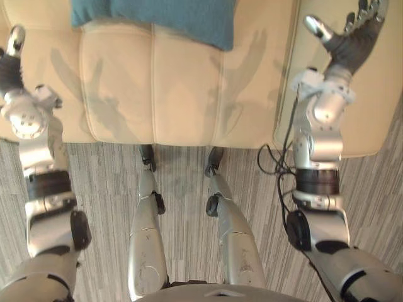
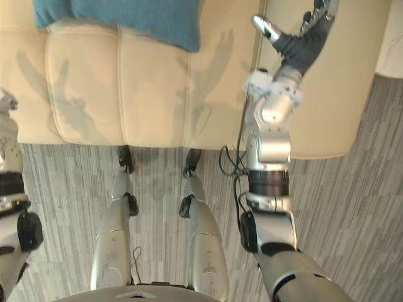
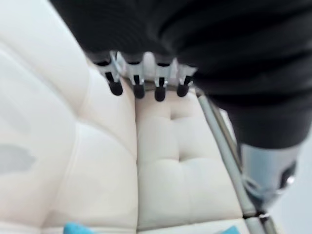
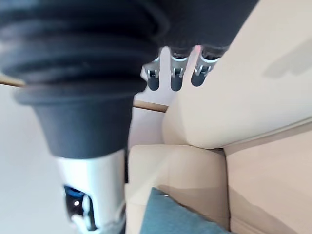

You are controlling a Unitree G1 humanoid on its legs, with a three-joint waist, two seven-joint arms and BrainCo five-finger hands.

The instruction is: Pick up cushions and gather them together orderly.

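A teal cushion (image 1: 157, 16) lies at the back of the cream sofa seat (image 1: 151, 88), its lower corner hanging toward the middle. A corner of the teal cushion (image 4: 175, 214) also appears in the right wrist view. My right hand (image 1: 352, 38) is raised over the sofa's right armrest (image 1: 371, 100), with straight spread fingers (image 4: 175, 80) and nothing in it. My left hand (image 1: 9, 63) hovers over the seat, left of the cushion. Its fingers (image 3: 136, 87) are relaxed above the tufted cream leather and it is empty. Both hands are well apart from the cushion.
The sofa's front edge runs across the view above a grey striped carpet (image 1: 182, 189). A greyish strip runs along the top of the sofa's backrest in the left wrist view.
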